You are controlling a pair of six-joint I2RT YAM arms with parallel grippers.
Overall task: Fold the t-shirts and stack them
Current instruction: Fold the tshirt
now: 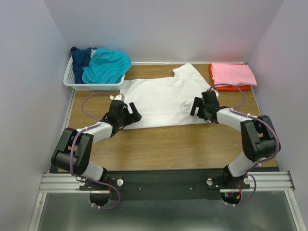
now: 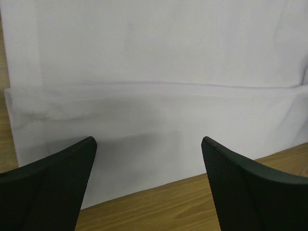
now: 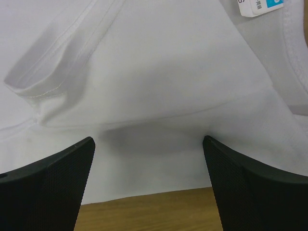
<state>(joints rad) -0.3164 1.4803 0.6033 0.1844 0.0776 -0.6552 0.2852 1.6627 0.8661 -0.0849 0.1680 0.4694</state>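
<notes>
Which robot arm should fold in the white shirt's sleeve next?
Probably the right. The right gripper is open at the collar end of the white t-shirt, with a sleeve and the neck label just ahead. The left gripper faces only the plain hem end.

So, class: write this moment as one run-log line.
white t-shirt: spread flat; left gripper: open, at hem end; right gripper: open, by collar

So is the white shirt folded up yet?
Only partly. The white shirt lies spread flat on the table, with just its near edge folded over.
</notes>
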